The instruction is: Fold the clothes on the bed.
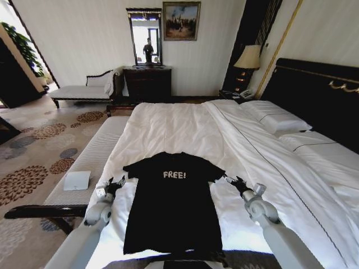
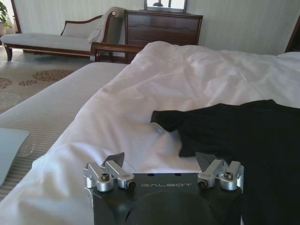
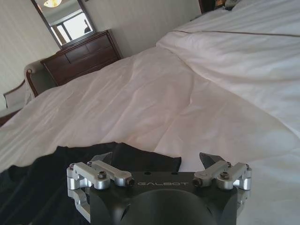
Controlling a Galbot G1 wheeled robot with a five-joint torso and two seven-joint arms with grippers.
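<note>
Clothes here are a single black T-shirt (image 1: 171, 204) with white "FREE!" lettering, spread flat and face up on the near part of the bed (image 1: 185, 129), collar toward the far side and hem toward the robot. Both short sleeves lie out to the sides on the white duvet (image 1: 168, 126).

The left gripper (image 1: 116, 184) hovers just beside the left sleeve, over the duvet near the bed's left edge, its jaws spread wide and holding nothing. In the left wrist view the gripper (image 2: 161, 161) has its fingers apart, with the sleeve tip lying on the white cover just ahead of it.

The right gripper (image 1: 235, 182) sits just beside the right sleeve, its jaws likewise spread and empty. In the right wrist view that gripper (image 3: 159, 160) is poised at the edge of the black sleeve, with the fabric lying under and just ahead of the open fingers.

A pale bench (image 1: 90, 157) runs along the left of the bed, with a flat white item (image 1: 77, 180) on it. Pillows (image 1: 275, 117) lie at the right by the dark headboard (image 1: 320, 95)
</note>
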